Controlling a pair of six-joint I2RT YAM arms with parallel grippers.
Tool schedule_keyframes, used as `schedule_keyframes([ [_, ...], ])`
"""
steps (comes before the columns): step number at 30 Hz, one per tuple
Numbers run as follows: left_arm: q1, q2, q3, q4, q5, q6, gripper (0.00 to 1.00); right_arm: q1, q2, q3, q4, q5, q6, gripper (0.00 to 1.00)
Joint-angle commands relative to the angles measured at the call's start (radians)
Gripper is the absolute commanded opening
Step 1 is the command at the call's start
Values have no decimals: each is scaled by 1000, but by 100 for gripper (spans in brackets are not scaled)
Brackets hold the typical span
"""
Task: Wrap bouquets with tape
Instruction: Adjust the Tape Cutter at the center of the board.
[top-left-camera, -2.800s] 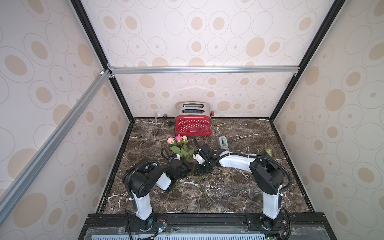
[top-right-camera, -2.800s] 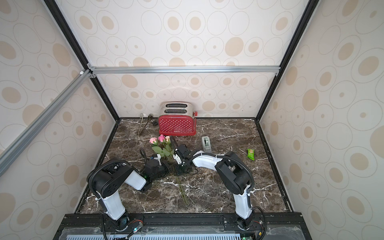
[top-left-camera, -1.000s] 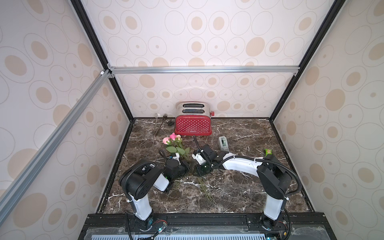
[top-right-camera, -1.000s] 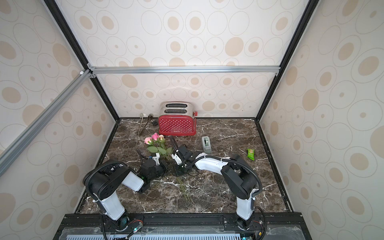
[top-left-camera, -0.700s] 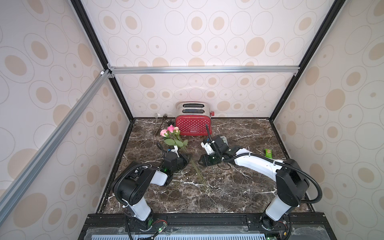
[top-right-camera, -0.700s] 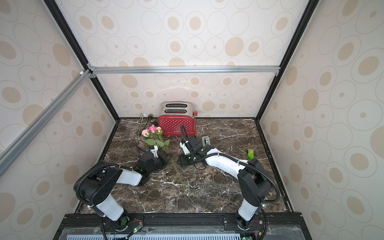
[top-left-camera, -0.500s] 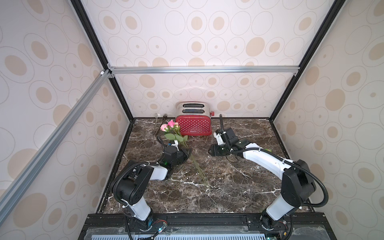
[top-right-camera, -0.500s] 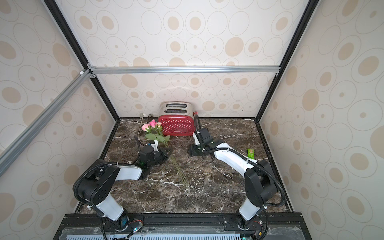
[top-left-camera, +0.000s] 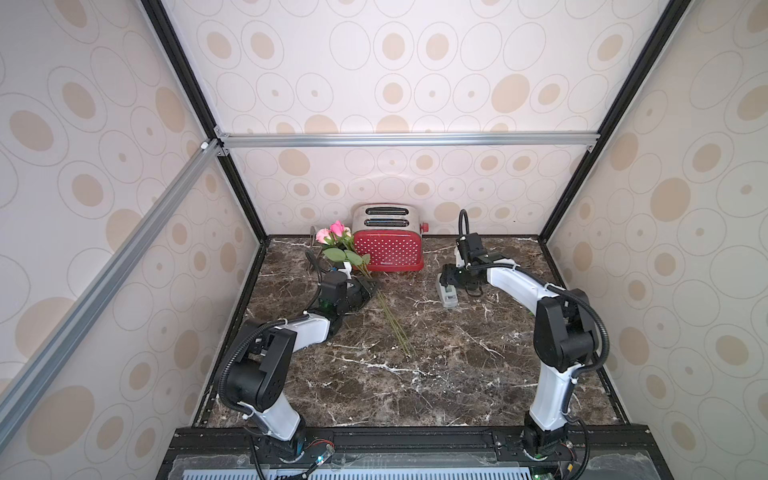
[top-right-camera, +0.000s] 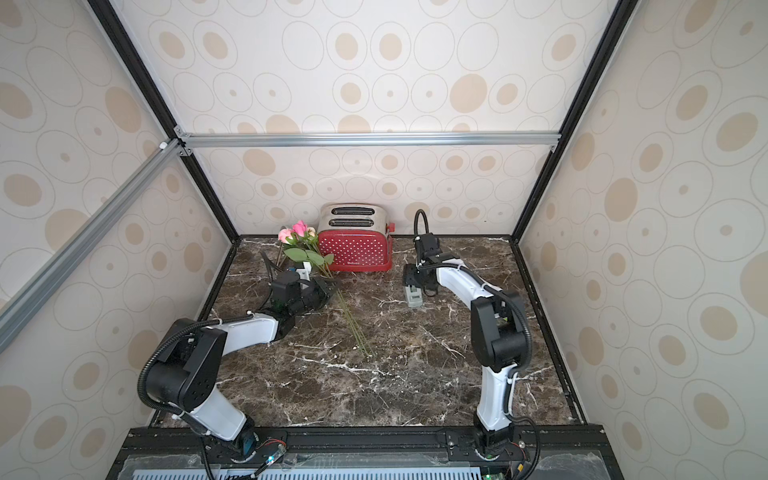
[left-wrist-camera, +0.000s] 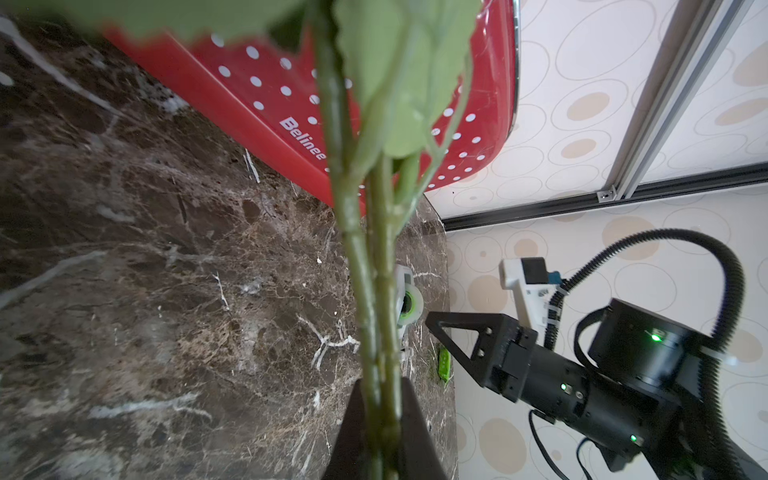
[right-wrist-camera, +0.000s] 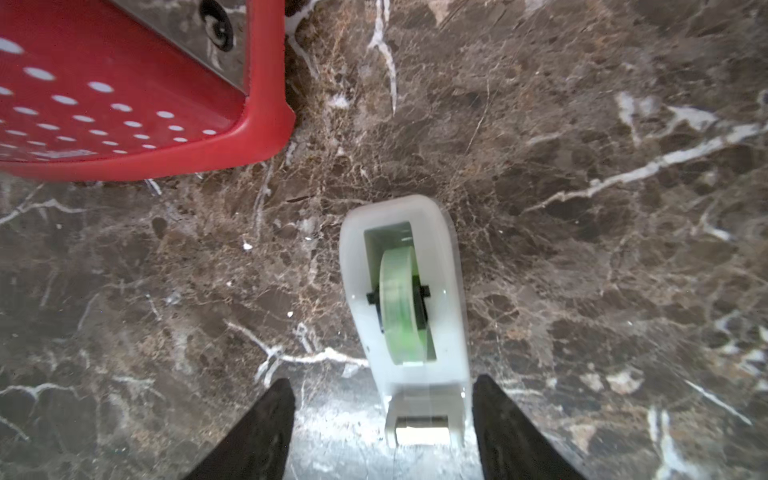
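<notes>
The bouquets (top-left-camera: 337, 240) are pink and peach roses with green leaves, raised beside the toaster's left end in both top views. Their thin stems (top-right-camera: 353, 328) slant down to the marble. My left gripper (left-wrist-camera: 380, 415) is shut on the stems (left-wrist-camera: 370, 291) below the leaves. The tape (right-wrist-camera: 405, 299), a pale grey dispenser with a greenish roll, stands on the table right of the toaster (top-left-camera: 449, 296). My right gripper (right-wrist-camera: 382, 399) hangs open over the dispenser's cutter end. One finger is on each side of it and neither grips it.
A red dotted toaster (top-left-camera: 388, 249) stands against the back wall between the roses and the tape. A small green packet (left-wrist-camera: 444, 365) lies beyond the dispenser. Metal tongs (top-left-camera: 311, 255) lie in the back left corner. Enclosure walls close in on three sides.
My right gripper left the stems, swung right and back to the tape dispenser, and opened. My left gripper carried the roses back and left, beside the toaster.
</notes>
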Motion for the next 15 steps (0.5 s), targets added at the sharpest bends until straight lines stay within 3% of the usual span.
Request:
schedule_keyframes([
  [1, 3, -29, -8, 37, 19, -12, 0, -13, 41, 33, -42, -2, -29, 78],
  [9, 1, -72, -34, -9, -59, -3, 0, -15, 81, 7, -20, -95, 4, 79],
  [15, -33, -83, -113, 120, -106, -78, 0, 18, 28, -75, 42, -169, 69, 77],
])
